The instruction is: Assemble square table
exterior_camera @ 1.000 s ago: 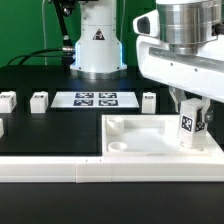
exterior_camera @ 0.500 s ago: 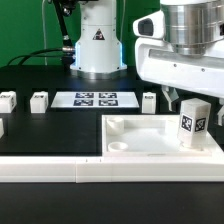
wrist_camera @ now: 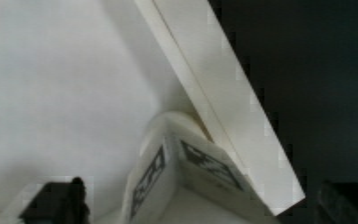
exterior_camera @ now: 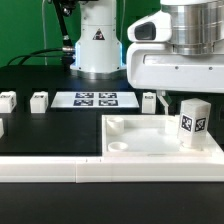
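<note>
The square table's white top lies rim-up at the exterior view's right. One white tagged leg stands upright in the top's corner at the far right. My gripper hangs just above that leg, open, with its fingers spread on either side and holding nothing. In the wrist view the leg sits between the two dark fingertips of the gripper, clear of both, beside the top's raised rim.
Three loose white legs lie in a row behind the top, and another shows at the left edge. The marker board lies between them. A long white rail runs along the front. The arm's base stands behind.
The gripper was shut on the upright leg a second ago; it has opened, let go and moved a little sideways. The leg stays standing in the corner.
</note>
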`<state>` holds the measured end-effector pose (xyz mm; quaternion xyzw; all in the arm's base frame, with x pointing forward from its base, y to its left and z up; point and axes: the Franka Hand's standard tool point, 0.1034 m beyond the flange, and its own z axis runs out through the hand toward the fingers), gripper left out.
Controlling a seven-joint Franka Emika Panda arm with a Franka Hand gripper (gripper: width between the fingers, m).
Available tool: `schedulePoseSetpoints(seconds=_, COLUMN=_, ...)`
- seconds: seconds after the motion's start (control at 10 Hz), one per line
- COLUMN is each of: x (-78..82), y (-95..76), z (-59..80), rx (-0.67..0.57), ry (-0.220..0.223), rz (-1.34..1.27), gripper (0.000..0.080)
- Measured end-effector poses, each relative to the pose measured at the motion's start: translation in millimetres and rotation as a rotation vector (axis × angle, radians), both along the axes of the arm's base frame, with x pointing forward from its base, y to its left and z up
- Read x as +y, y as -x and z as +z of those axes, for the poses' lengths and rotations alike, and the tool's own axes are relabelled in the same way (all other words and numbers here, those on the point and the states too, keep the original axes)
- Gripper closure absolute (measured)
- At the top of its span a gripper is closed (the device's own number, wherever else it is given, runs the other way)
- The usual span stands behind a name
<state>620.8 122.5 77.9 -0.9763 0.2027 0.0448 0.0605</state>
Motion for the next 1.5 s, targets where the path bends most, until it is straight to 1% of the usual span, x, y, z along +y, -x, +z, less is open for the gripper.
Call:
schedulePoseSetpoints(seconds=0.1, x=2.0, y=0.0, z=-0.1, rx=-0.02, ry=0.017, rz=0.124, gripper=0.015)
schedulePoseSetpoints(seconds=0.2, x=4.4, y=-0.2, z=0.1, rx=-0.033, ry=0.025, rz=0.209, gripper=0.015)
schedulePoseSetpoints(seconds=0.3, x=4.8, y=-0.4, z=0.2, rx=-0.045, ry=0.022, rz=0.297, gripper=0.015)
schedulePoseSetpoints(seconds=0.5, x=7.0, y=-0.5, z=0.3, rx=-0.065, ry=0.031, rz=0.475, gripper=0.015)
schedulePoseSetpoints(seconds=0.6, x=5.2, y=-1.1, z=0.4, rx=-0.076, ry=0.029, rz=0.563, gripper=0.015)
schedulePoseSetpoints(seconds=1.0, x=-3.6, y=-3.0, z=0.4, rx=-0.099, ry=0.017, rz=0.776, gripper=0.015)
schedulePoseSetpoints(seconds=1.1, x=-3.5, y=-3.0, z=0.4, rx=-0.098, ry=0.017, rz=0.766, gripper=0.015)
schedulePoseSetpoints(seconds=1.3, x=-3.7, y=-3.0, z=0.4, rx=-0.098, ry=0.017, rz=0.766, gripper=0.0412)
schedulePoseSetpoints(seconds=1.4, x=-4.2, y=-3.1, z=0.4, rx=-0.098, ry=0.018, rz=0.765, gripper=0.0412)
schedulePoseSetpoints(seconds=1.5, x=-4.4, y=-3.2, z=0.4, rx=-0.098, ry=0.018, rz=0.765, gripper=0.0508)
